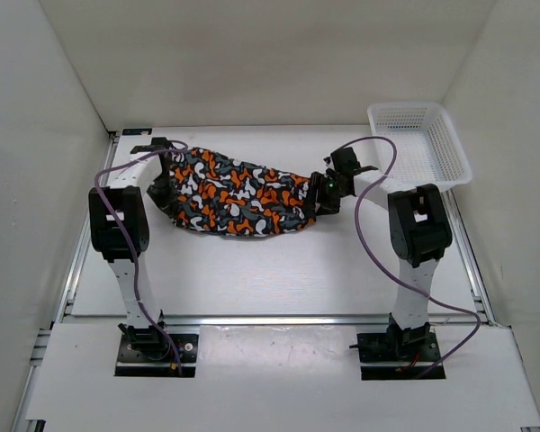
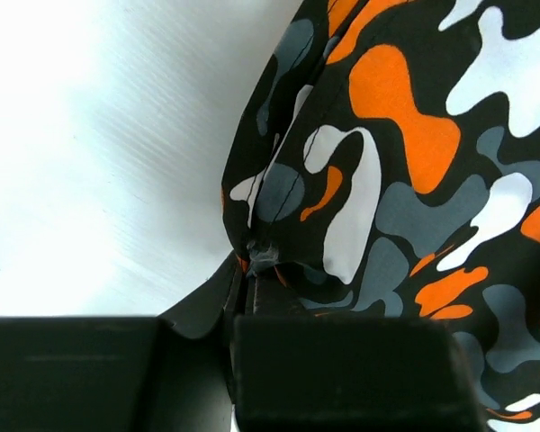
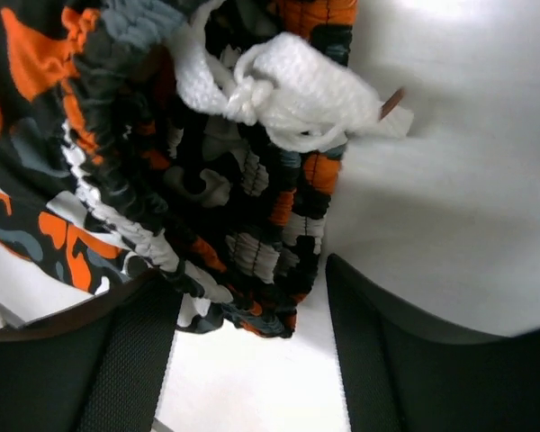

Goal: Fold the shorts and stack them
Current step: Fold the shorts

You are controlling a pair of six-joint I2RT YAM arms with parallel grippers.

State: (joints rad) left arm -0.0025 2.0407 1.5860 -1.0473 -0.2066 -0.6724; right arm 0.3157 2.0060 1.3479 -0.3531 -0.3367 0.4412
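Looks like the fold is only starting: the left gripper [image 2: 247, 279] is pinched on an edge of the shorts [image 1: 238, 193], slung between both sets of fingers, while the right gripper [image 3: 252, 301] stands spread around the waistband [image 3: 117, 189] and must close before lifting

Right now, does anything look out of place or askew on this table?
Only the camouflage-print fabric shorts: bunched and skewed, not flat. The left gripper pinches one corner; the right gripper stands open at the waistband, with the knotted white drawstring spilling out.
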